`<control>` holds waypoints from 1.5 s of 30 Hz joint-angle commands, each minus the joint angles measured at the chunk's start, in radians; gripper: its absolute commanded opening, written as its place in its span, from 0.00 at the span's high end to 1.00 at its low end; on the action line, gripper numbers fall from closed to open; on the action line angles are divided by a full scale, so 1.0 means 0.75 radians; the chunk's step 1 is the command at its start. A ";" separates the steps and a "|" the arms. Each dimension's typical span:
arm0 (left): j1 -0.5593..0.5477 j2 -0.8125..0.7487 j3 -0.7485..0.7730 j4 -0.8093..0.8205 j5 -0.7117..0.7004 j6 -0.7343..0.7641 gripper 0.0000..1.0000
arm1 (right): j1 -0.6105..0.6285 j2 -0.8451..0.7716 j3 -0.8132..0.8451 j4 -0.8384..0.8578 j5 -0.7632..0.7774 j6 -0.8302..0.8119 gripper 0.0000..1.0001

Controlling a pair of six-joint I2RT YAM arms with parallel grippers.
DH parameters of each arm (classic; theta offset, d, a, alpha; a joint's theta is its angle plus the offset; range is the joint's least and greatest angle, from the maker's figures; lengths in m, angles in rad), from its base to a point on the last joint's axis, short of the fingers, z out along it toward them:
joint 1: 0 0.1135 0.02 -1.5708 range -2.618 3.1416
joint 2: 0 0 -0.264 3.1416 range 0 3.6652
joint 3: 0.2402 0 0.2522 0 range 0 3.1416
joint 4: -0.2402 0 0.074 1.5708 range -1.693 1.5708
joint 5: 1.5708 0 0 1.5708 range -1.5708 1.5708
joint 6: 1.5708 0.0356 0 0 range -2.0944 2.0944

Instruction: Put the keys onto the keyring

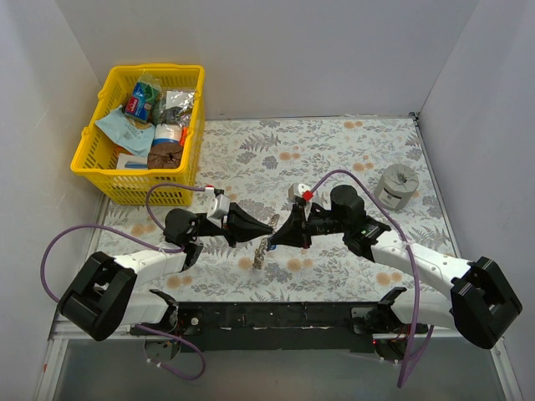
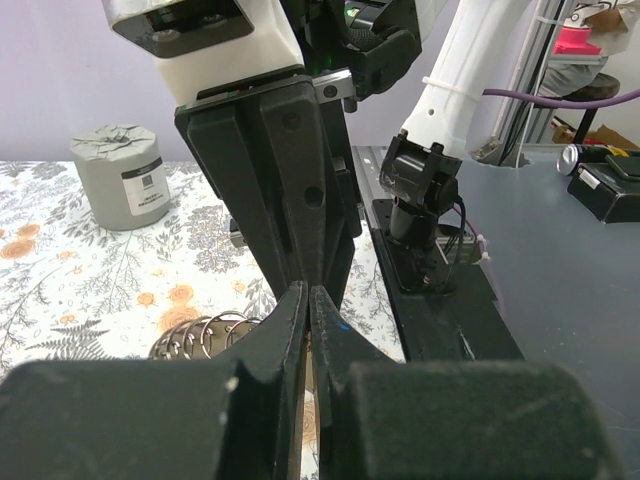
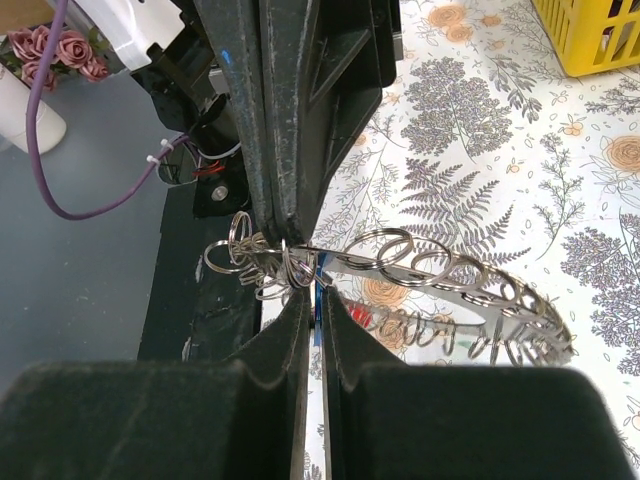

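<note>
Silvery metal, large and thin, with small wire loops crowding its rim, the keyring is hanging in the air between the two grippers, well above the floral-patterned table. The left gripper is pinching it at its fingertips, jaws drawn to a narrow slit, and the band is sweeping out to one side of them. The right gripper is meeting it tip to tip, jaws nearly together on a sliver of blue that I am taking for the small blue-headed key. A speck of red is showing just below the band beside the right fingertips. It is probably a red-headed key, though whether it is already hanging from a loop cannot be told. The threading step appears to be in hand: the ring is being steadied while a key is being offered up to it. The next move is calling for fine alignment of the key's hole with one loop's open end, with the left grip staying firm. Counting: one keyring, two keys partly seen, and loops too overlapped to count. Well off from the right gripper, one squat grey cylinder is standing, and far beyond the left gripper one yellow plastic basket is sitting.
</note>
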State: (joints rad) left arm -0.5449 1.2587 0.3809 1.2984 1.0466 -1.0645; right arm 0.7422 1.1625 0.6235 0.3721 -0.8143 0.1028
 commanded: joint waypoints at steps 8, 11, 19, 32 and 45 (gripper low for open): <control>0.003 -0.056 0.026 0.175 -0.019 -0.017 1.00 | 0.029 0.074 0.026 0.021 0.046 -0.027 0.98; 0.005 -0.066 0.016 0.130 -0.021 0.012 1.00 | 0.029 0.011 0.017 -0.020 0.102 -0.063 0.81; 0.003 -0.116 -0.009 0.067 -0.031 0.063 1.00 | 0.027 -0.196 -0.019 -0.124 0.220 -0.135 0.45; 0.003 -0.114 0.006 0.065 -0.021 0.061 1.00 | 0.027 -0.268 0.040 -0.022 0.129 -0.070 0.53; 0.005 -0.114 0.010 0.052 -0.017 0.065 1.00 | 0.037 -0.192 0.077 0.109 0.065 0.027 0.65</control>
State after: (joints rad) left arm -0.5446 1.1973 0.3805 1.3102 1.0489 -1.0275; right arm 0.7612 1.0161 0.6304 0.3706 -0.7361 0.0944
